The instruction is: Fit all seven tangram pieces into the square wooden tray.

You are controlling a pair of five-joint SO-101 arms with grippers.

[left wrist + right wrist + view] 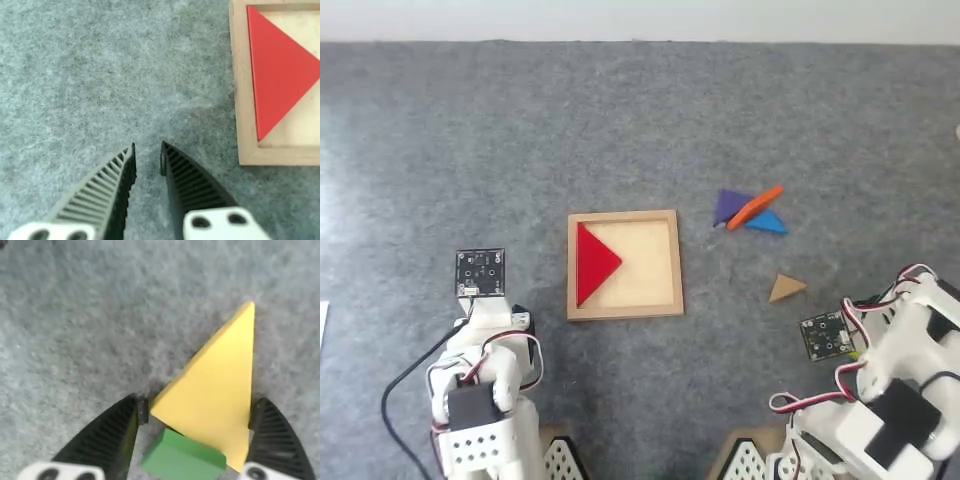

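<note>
Two pieces sit between the right jaws at once, and that is the likely trouble: the yellow triangle (215, 385) lies flat on the grey surface (520, 130) with a green block (182, 460) overlapping its near edge. If the jaws close here, the block could be dragged along, or it could tip the triangle out of a level grip. The triangle's slanted sides may also let it squirt forward when squeezed. The right jaws are spread, one on each side of the triangle and very nearly touching it; I cannot tell whether they press on it yet. The tray (624, 313) is well apart from them, with only the red triangle (593, 262) seated along one side. Beyond the tray, the purple (726, 205), orange (756, 207) and blue (767, 223) pieces lie heaped together, and a tan triangle (786, 288) lies alone nearer the right arm (880, 400). The left jaws are narrowly parted and empty, over bare surface just beside the tray's rim.
</note>
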